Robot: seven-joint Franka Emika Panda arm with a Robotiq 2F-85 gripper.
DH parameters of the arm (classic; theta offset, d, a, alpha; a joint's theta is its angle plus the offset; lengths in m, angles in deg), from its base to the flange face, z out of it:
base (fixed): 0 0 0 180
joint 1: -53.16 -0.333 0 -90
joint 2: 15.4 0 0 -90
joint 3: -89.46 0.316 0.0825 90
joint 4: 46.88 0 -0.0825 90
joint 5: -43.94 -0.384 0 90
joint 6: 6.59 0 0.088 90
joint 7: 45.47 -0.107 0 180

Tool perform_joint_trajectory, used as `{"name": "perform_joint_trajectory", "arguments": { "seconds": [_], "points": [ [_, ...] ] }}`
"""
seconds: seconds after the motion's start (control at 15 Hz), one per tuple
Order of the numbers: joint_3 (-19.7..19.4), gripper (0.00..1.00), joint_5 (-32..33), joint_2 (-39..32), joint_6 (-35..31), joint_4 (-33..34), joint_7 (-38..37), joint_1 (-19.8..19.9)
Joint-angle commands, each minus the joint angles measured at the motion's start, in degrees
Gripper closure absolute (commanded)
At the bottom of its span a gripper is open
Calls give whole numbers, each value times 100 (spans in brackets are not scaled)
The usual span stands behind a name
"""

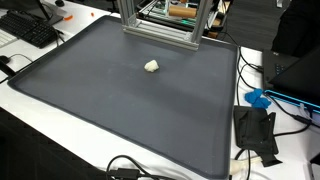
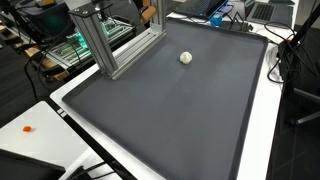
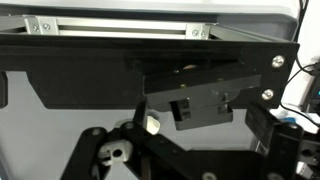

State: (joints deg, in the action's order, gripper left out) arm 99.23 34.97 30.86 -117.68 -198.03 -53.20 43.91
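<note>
- White lump (image 1: pixel 152 66) lay on the dark mat (image 1: pixel 110 115), toward twelve o'clock of its middle in an exterior view.
- It sat alone on the mat, well apart from every edge.
- In the wrist view it showed pale just above the gripper (image 3: pixel 140 150); I could not tell whether the pincer was spread or pressed together.
- An aluminium frame (image 1: pixel 160 35) stood at the mat's twelve o'clock edge.
- A keyboard (image 1: pixel 30 28) lay off the mat at ten o'clock, and a blue part (image 1: pixel 258 98) at three.

Raised exterior views sharing the mat (image 1: pixel 90 95)
</note>
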Motion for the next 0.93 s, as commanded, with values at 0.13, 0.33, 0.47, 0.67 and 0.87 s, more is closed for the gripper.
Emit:
{"name": "perform_joint_trajectory", "arguments": {
  "seconds": [0.13, 0.33, 0.47, 0.67, 0.87],
  "points": [
    [-35, 0, -29, 183, -236, -250, 219, -94],
    [-61, 0, 25, 168, -229, -239, 444, -117],
    [-57, 0, 160, 149, -151, -192, 608, -95],
    [-72, 0, 233, 142, -151, -171, 782, -101],
    [-46, 0, 194, 124, -138, -201, 778, -112]
  ]
}}
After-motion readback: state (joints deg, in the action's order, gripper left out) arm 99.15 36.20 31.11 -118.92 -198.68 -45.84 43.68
